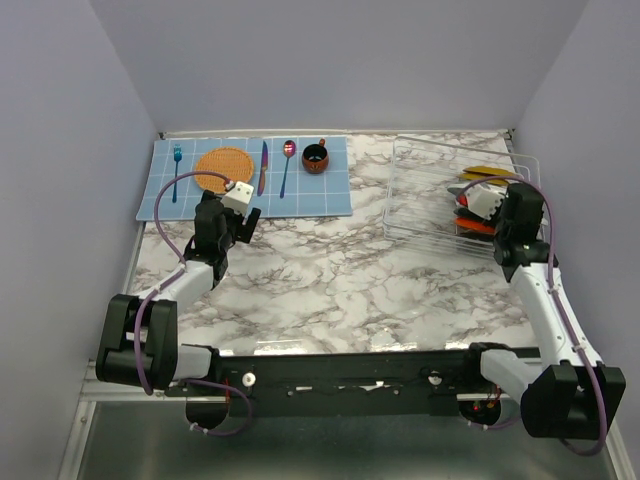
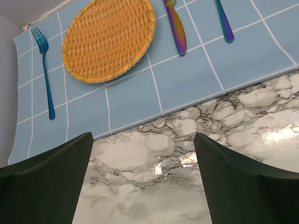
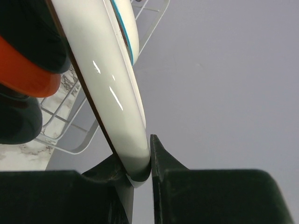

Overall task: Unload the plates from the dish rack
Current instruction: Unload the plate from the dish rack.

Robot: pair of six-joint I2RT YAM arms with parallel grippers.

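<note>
The white wire dish rack point(image 1: 420, 190) stands at the right back of the table. Several plates lean in its right end: a mustard-yellow one point(image 1: 490, 172), an orange-red one point(image 1: 478, 227) and dark ones. My right gripper point(image 1: 470, 208) is above the rack's right end. In the right wrist view it point(image 3: 140, 163) is shut on the rim of a glossy white plate point(image 3: 107, 79) whose face is hidden. An orange-red plate point(image 3: 23, 70) and a black plate point(image 3: 16, 123) sit beside it. My left gripper point(image 2: 142, 154) is open and empty over the marble, just short of the placemat.
A blue tiled placemat point(image 1: 310, 195) at the back left holds an orange woven disc point(image 1: 222, 168), a blue fork point(image 1: 177, 170), an iridescent knife point(image 1: 263, 165) and spoon point(image 1: 287, 165), and a dark cup point(image 1: 315, 158). Grey walls enclose the table.
</note>
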